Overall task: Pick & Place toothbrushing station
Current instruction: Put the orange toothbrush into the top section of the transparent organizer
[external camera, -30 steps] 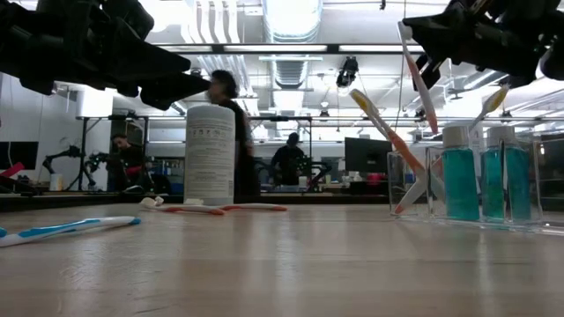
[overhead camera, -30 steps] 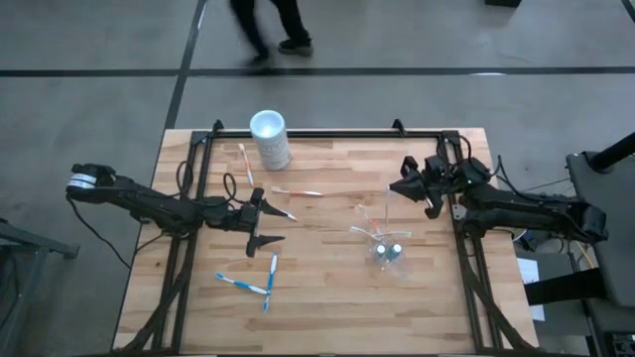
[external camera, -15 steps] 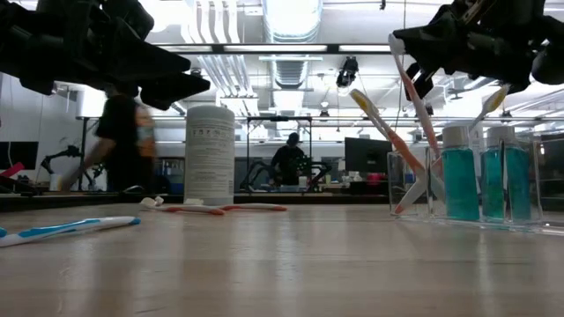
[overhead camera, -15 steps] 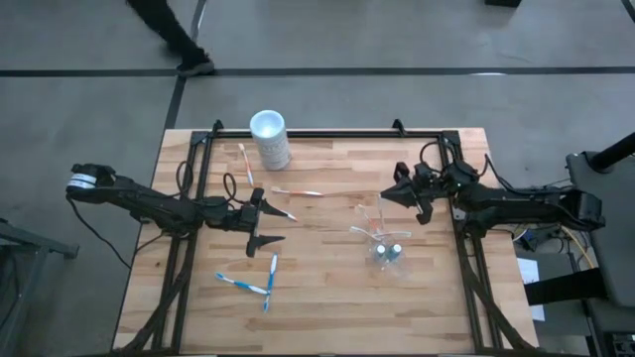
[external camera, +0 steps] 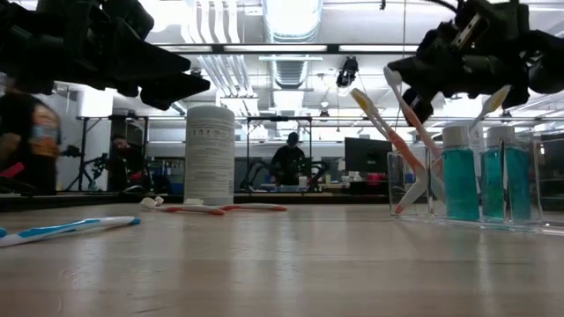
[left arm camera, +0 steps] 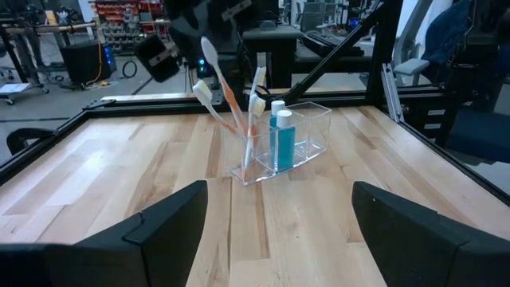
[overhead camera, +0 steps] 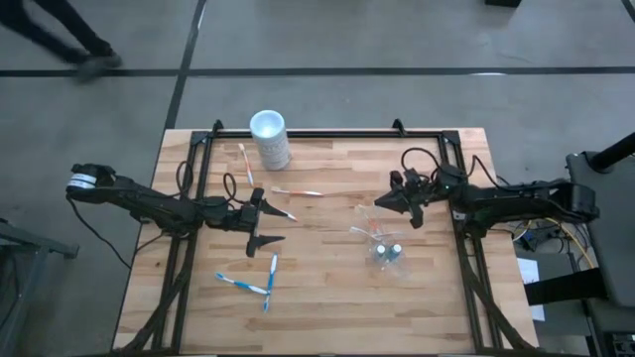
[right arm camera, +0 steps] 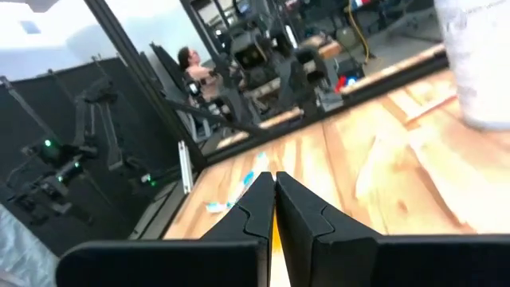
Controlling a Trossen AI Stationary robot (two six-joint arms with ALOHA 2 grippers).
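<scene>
The clear toothbrush holder [overhead camera: 385,243] stands on its base right of the table's middle, with two teal bottles [external camera: 480,185] and orange-and-white brushes [left arm camera: 251,112] leaning in it. My right gripper [overhead camera: 385,203] is just above it, shut on an orange-and-white toothbrush [external camera: 412,119]. My left gripper [overhead camera: 266,224] is open and empty above the table's left half. Two blue-and-white brushes [overhead camera: 256,284] lie flat near the front. My right gripper pinches the toothbrush's upper shaft [external camera: 405,99], just below its white head [left arm camera: 209,52], between its two fingers. An orange sliver [right arm camera: 273,235] shows between them. The fingers come from the table's right, slanting down, across the brush. The brush hangs tilted, its lower end [external camera: 434,154] at the holder's top.
A tall white cup [overhead camera: 270,139] stands at the back left. Two orange-and-white brushes [overhead camera: 298,191] [overhead camera: 245,162] lie near it. Black frame rails [overhead camera: 327,134] run along the table's back and sides. People move in the room behind.
My right gripper has gone toward the table's left and down with the toothbrush, closer to the clear holder. The brush has tipped from nearly upright to slanting, and its lower end has come down to the holder.
</scene>
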